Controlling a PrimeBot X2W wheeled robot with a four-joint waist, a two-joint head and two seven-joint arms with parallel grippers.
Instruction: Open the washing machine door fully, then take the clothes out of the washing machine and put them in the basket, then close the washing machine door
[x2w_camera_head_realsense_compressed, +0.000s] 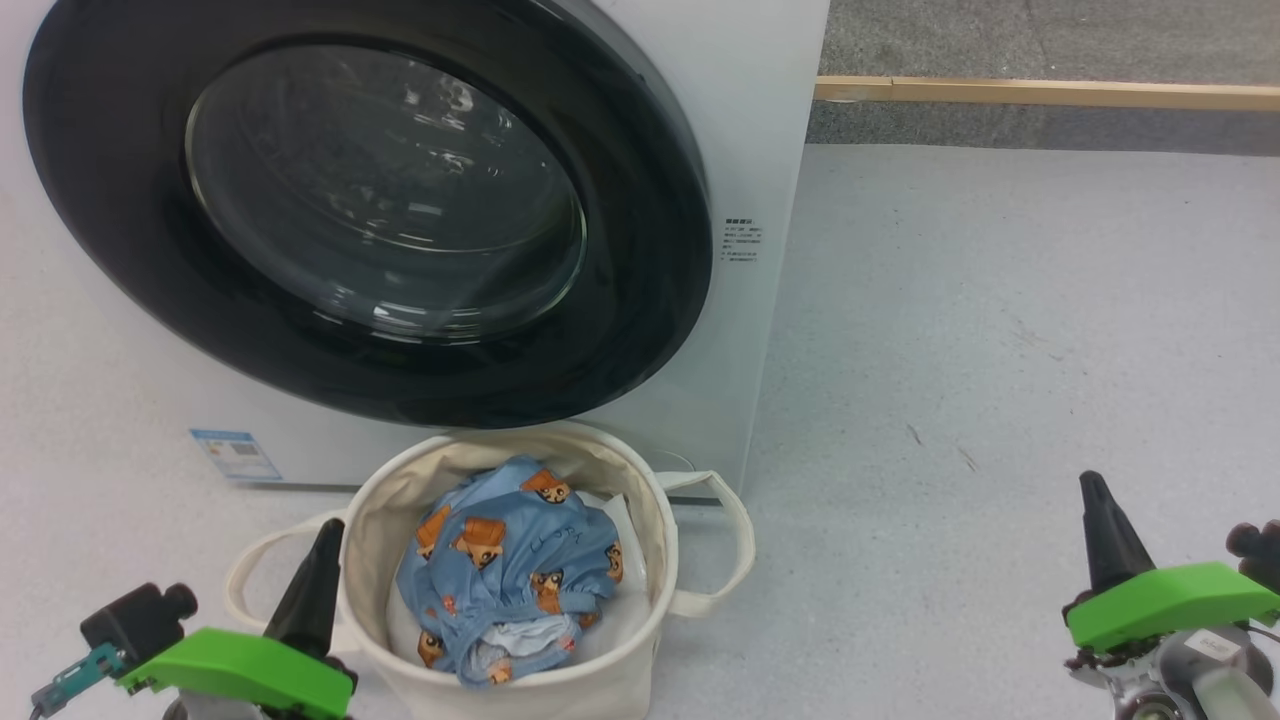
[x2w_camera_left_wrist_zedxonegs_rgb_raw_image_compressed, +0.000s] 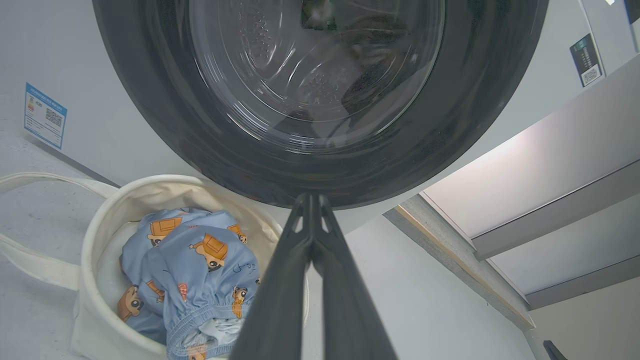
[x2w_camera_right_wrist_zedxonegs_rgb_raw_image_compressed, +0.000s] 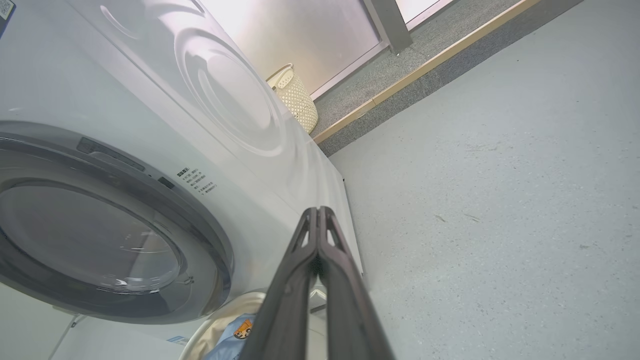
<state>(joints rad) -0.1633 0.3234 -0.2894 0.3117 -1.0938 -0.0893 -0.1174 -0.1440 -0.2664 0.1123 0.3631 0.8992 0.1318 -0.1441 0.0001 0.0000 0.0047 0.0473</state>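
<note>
While the left tool (x2w_camera_head_realsense_compressed: 322, 548) hangs low beside the canvas basket (x2w_camera_head_realsense_compressed: 662, 520), its two dark fingers are pressed together and hold nothing. Just beyond it, the small blue label (x2w_camera_head_realsense_compressed: 235, 453) sits on the lower front of the washing machine (x2w_camera_head_realsense_compressed: 770, 150). The basket stands on the floor (x2w_camera_head_realsense_compressed: 1000, 350) right in front of the washer, and the light blue bear-print garment (x2w_camera_head_realsense_compressed: 510, 565) lies bunched inside it on a white padding sheet (x2w_camera_head_realsense_compressed: 625, 600), below the rim. The unloading step therefore looks done. Above the basket, the washing machine door (x2w_camera_head_realsense_compressed: 380, 210) lies flat against the white front; in the right wrist view its black rim shows no gap. I judge it closed, though the pictures cannot show whether the latch has caught. Through the glass bowl no fabric is plain to see, only reflections. Further right the floor is bare, and the right tool (x2w_camera_head_realsense_compressed: 1095, 498) points up near the lower right, well apart from the washer, its fingers likewise closed on nothing. By this reading all three steps are finished.
</note>
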